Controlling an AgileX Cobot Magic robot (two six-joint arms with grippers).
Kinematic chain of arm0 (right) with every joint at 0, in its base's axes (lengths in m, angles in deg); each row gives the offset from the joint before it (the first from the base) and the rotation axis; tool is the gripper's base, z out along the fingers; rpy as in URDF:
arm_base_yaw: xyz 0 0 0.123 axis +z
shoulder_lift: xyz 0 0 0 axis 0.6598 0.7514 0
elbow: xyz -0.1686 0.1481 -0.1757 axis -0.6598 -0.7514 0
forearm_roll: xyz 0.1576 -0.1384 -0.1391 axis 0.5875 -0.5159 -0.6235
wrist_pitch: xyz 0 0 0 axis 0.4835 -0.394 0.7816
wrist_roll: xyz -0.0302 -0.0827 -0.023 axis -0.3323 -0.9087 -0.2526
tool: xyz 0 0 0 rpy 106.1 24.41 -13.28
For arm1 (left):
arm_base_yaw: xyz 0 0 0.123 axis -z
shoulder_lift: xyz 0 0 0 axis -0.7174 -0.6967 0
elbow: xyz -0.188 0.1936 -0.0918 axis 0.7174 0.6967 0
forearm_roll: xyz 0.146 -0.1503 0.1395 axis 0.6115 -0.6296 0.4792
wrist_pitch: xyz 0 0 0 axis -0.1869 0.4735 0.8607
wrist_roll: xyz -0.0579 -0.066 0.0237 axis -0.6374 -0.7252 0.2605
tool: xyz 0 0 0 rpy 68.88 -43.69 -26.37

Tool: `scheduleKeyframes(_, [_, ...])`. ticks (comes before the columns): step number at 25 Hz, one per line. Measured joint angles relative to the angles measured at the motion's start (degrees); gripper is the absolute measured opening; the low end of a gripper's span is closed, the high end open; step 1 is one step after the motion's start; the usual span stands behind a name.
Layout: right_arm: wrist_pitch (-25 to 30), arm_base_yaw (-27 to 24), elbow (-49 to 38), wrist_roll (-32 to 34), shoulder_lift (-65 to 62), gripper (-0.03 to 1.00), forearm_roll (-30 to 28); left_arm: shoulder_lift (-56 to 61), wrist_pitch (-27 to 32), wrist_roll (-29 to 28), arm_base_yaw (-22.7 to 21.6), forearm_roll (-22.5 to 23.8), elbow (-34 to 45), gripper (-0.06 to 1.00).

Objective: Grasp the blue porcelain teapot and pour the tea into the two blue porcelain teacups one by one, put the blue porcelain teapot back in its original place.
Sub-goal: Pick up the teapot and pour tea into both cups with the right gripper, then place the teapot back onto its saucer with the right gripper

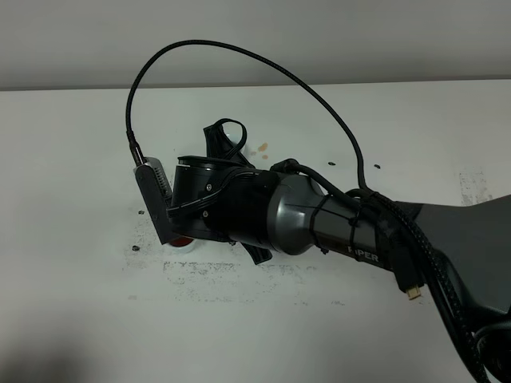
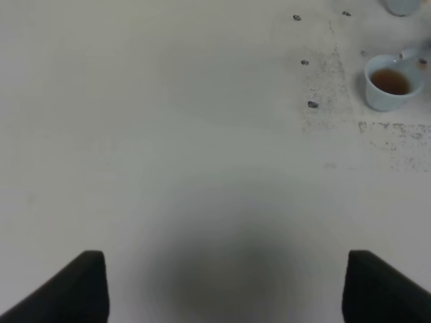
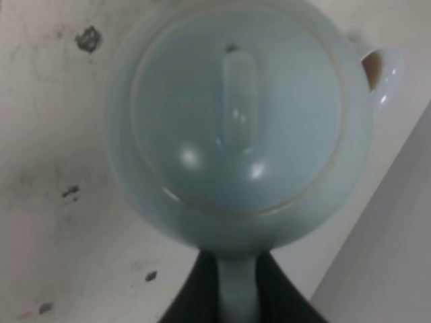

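The blue porcelain teapot [image 3: 236, 121] fills the right wrist view from above, lid knob up and a teacup behind it showing brown inside. My right gripper [image 3: 237, 296] is shut on its loop handle, one dark finger on each side. In the exterior high view my right arm [image 1: 271, 211] reaches across to the left and hides the teapot. Only a sliver of one teacup [image 1: 182, 242] with reddish tea peeks out under it. The left wrist view shows a teacup [image 2: 389, 82] holding brown tea and the edge of a second teacup [image 2: 403, 5]. My left gripper [image 2: 236, 289] is open and holds nothing, well away from both.
The white table [image 1: 80, 303] carries dark specks and scuffed stains around the cups. A black cable [image 1: 239, 52] arcs over the right arm. A dark shadow lies on the table below the left gripper.
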Motion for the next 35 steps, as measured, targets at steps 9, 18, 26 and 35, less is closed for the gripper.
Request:
scheduleKeyframes(9, [-0.34, -4.85, 0.64, 1.98, -5.81, 0.05, 12.02, 0.00, 0.00, 0.04, 0.00, 0.00, 0.00, 0.68])
scheduleKeyframes(18, [-0.23, -14.10, 0.69, 1.29, -8.49, 0.05, 41.16, 0.00, 0.00, 0.11, 0.00, 0.00, 0.00, 0.68])
scheduleKeyframes(26, [-2.25, -17.26, 0.69, 1.02, -6.06, 0.05, 49.12, 0.00, 0.00, 0.11, 0.00, 0.00, 0.00, 0.68])
scheduleKeyframes(35, [-6.25, -18.94, 0.69, 0.98, 0.29, 0.05, 49.63, 0.00, 0.00, 0.11, 0.00, 0.00, 0.00, 0.68])
